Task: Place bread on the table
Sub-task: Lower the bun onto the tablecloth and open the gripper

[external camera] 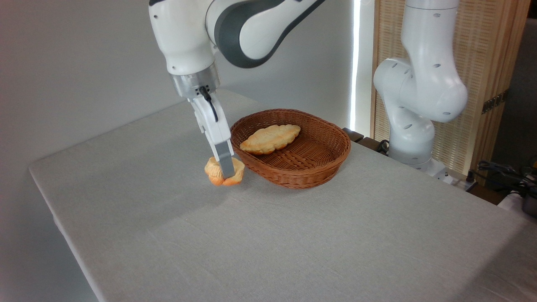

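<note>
Basket [293, 167] on worktop [293, 243], loaf [270, 138] inside. Bread [218, 171] just left of basket, outside its rim, in tool [226, 170]. Arm base [413, 147] right of basket.

Bread [216, 171]: middle covered by the near finger [225, 161]; contact with the cloth unclear
Gripper [226, 171]: far finger hidden behind the near one and the bun
Table [293, 235]: near edge and right corner cut off by the picture's border
Arm [235, 29]: upper links cropped at the top
Basket [293, 147]: left rim partly hidden by the finger
</note>
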`<action>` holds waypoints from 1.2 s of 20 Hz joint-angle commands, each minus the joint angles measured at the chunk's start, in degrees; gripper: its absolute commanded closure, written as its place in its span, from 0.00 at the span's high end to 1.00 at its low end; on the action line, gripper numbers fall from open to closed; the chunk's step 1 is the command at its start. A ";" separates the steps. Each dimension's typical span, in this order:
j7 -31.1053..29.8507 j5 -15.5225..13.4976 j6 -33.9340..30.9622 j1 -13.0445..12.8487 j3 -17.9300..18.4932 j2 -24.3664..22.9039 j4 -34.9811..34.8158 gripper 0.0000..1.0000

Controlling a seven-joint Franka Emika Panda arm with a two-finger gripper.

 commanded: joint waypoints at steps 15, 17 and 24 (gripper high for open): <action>-1.34 -0.36 1.24 0.26 0.63 1.76 2.16 1.00; -3.44 -0.27 1.24 1.05 0.72 1.67 3.31 1.00; -8.72 0.08 2.02 5.71 0.72 1.23 6.04 1.00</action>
